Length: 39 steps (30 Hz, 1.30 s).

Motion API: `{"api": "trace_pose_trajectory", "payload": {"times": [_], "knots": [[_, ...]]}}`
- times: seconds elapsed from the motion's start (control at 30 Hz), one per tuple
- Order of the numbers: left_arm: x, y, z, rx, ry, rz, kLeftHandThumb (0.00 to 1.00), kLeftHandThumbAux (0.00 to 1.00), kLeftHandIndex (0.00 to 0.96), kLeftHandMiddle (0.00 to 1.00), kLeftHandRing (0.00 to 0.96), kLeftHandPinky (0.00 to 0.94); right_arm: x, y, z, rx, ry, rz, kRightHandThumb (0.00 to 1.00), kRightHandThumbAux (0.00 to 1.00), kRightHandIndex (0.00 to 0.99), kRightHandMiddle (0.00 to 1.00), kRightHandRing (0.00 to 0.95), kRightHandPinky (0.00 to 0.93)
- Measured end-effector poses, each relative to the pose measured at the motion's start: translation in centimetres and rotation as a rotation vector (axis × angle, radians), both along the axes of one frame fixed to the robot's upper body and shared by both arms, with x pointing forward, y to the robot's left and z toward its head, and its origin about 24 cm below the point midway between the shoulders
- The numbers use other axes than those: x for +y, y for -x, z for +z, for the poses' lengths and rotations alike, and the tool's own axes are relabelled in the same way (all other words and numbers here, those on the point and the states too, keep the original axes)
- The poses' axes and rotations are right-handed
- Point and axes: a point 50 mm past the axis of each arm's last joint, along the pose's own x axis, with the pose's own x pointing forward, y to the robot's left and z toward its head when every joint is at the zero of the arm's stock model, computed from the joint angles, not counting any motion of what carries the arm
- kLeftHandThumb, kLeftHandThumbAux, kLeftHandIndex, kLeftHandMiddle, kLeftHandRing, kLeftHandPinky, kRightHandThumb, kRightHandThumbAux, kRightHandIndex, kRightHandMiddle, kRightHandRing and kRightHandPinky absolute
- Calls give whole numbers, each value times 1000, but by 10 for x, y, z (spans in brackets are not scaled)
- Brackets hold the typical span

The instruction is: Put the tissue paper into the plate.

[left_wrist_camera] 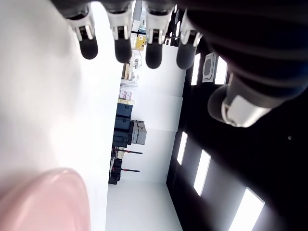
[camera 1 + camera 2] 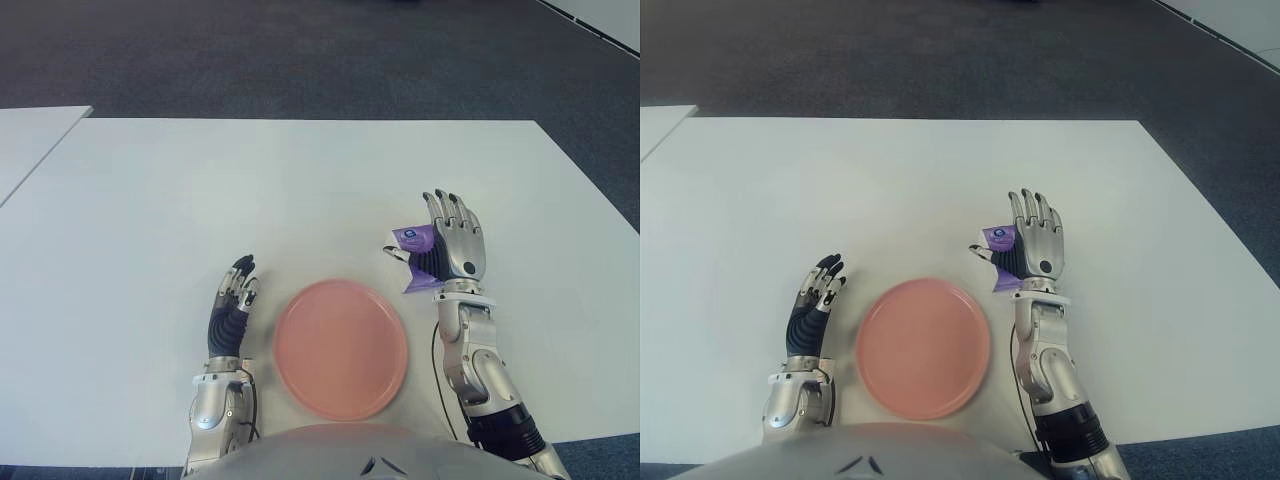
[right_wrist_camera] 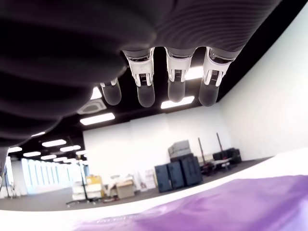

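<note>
White table (image 2: 300,180), seen from the head camera. Pink plate (image 2: 340,347) at the near edge, centred before the torso, nothing on it. Purple tissue paper pack (image 2: 413,243) just far-right of the plate, off its rim, lying on the table and touching the palm side of the right hand (image 2: 452,245). Right hand palm down, over the pack, four fingers (image 3: 175,86) straight and extended in the wrist view, thumb (image 2: 397,254) reaching left across the pack's near end; fingers wide, not closed around the pack. Purple wrapper (image 3: 231,204) visible just beside the palm in the right wrist view. Left hand (image 2: 232,305) just left of the plate, near the table's front edge, fingers (image 1: 120,45) straight and relaxed, holding nothing. Edge of a second white table (image 2: 30,140) at far left. Dark carpet (image 2: 300,50) beyond.
</note>
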Motion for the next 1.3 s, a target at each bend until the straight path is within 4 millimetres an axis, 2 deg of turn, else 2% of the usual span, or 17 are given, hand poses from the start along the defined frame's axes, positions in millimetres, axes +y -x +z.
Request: {"api": "trace_pose_trajectory", "payload": {"times": [0.23, 0.47, 0.7, 0.97, 1.3], "knots": [[0, 0, 0, 0, -1, 0, 134, 527, 168, 139, 113, 121, 0, 7, -7, 32, -8, -2, 132, 427, 0, 0, 0, 0], [1, 0, 0, -1, 4, -2, 101, 511, 85, 76, 46, 34, 2, 13, -11, 45, -18, -1, 139, 443, 0, 0, 0, 0], [3, 0, 0, -2, 8, 8, 122, 531, 119, 110, 81, 107, 3, 17, -15, 60, -25, -3, 142, 441, 0, 0, 0, 0], [3, -2, 0, -4, 7, 5, 139, 553, 151, 129, 105, 115, 3, 20, -17, 62, -24, -9, 146, 441, 0, 0, 0, 0], [4, -3, 0, -6, 9, 6, 129, 538, 136, 126, 101, 106, 2, 24, -20, 60, -24, -15, 155, 455, 0, 0, 0, 0]]}}
